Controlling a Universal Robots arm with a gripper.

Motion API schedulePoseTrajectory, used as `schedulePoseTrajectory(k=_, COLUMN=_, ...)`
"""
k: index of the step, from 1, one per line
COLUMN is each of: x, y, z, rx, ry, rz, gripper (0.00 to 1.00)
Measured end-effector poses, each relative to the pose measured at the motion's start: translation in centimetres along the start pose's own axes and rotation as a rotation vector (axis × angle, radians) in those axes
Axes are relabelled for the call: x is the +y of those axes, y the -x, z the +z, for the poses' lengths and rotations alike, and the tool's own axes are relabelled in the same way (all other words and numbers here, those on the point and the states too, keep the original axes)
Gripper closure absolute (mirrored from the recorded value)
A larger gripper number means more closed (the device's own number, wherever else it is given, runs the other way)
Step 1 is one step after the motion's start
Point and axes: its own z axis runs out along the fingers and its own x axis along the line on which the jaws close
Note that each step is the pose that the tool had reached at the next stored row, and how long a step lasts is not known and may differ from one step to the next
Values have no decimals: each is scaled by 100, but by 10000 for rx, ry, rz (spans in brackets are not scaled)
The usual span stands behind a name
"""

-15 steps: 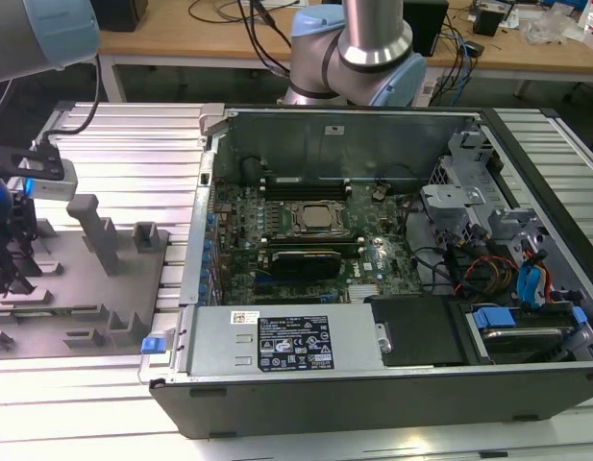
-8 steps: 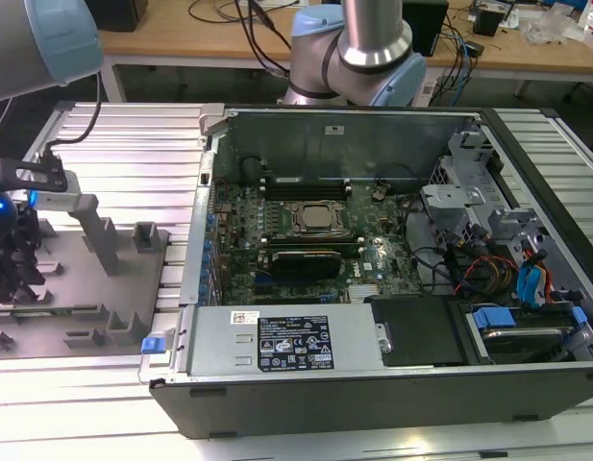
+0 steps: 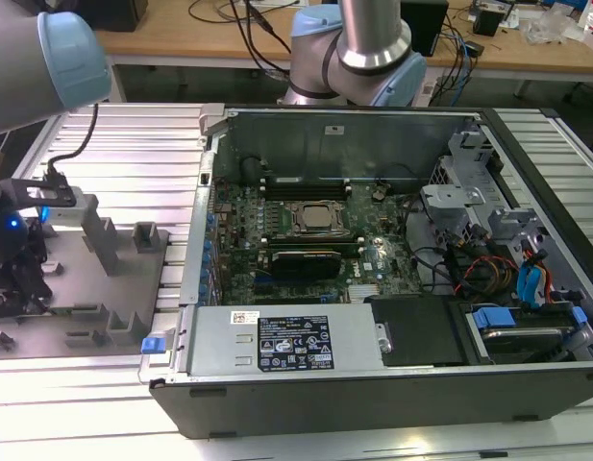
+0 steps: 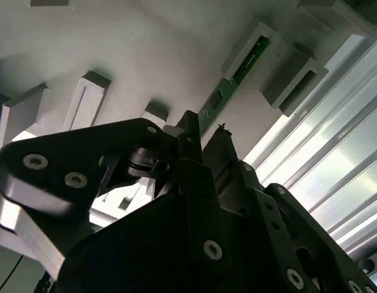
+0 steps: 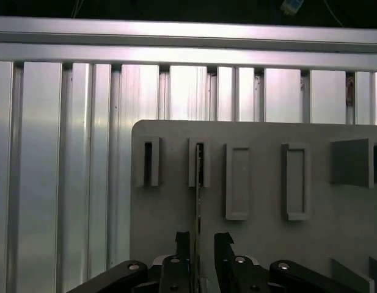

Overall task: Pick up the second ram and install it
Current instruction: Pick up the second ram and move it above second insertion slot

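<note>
At the exterior view's left, the gripper (image 5: 199, 239) hangs over the grey holder tray (image 5: 267, 244), its fingers narrowly parted on either side of the second ram (image 4: 222, 96). The ram stands on edge in a tray slot, well apart from the open computer case (image 3: 277, 351).

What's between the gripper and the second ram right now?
Nothing. In the first wrist view the gripper straddles the second ram, with a bare gap on each side.
</note>
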Motion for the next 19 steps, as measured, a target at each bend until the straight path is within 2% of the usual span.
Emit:
schedulePoseTrajectory(k=2, x=-3, y=-1, z=59, rx=0, ry=-1, rz=1, gripper=70)
schedulePoseTrajectory(k=10, x=-4, y=-3, z=96, rx=1, ry=1, rz=1, gripper=70)
schedulePoseTrajectory(k=11, x=-4, y=-3, z=96, rx=0, ry=0, rz=1, gripper=71)
schedulePoseTrajectory(k=13, x=-4, y=-3, z=96, rx=-1, ry=0, rz=1, gripper=87)
schedulePoseTrajectory(k=19, x=-4, y=-3, z=97, rx=-1, ry=-1, rz=1, gripper=87)
